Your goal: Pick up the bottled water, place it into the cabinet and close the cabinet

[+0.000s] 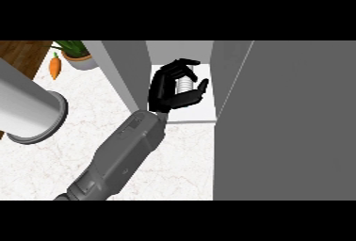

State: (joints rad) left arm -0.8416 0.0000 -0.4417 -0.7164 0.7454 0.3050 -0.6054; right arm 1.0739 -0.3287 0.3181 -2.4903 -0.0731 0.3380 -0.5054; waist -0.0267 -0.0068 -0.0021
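Observation:
The bottled water (pixel 185 85) shows only as a ribbed, pale sliver inside the open cabinet (pixel 127 70), above its white shelf floor (pixel 199 114). My left hand (pixel 167 89) is shut on the bottle, fingers over its far side and thumb on its right, hiding most of it. The grey forearm reaches in from the lower left. The large grey cabinet door (pixel 285 122) stands open at the right. My right hand is out of sight.
A big grey cylinder (pixel 31 110) juts in from the left over the white marble counter (pixel 83 103). A carrot (pixel 55 67) and a potted plant (pixel 76 54) sit at the back left, beside a strip of wood.

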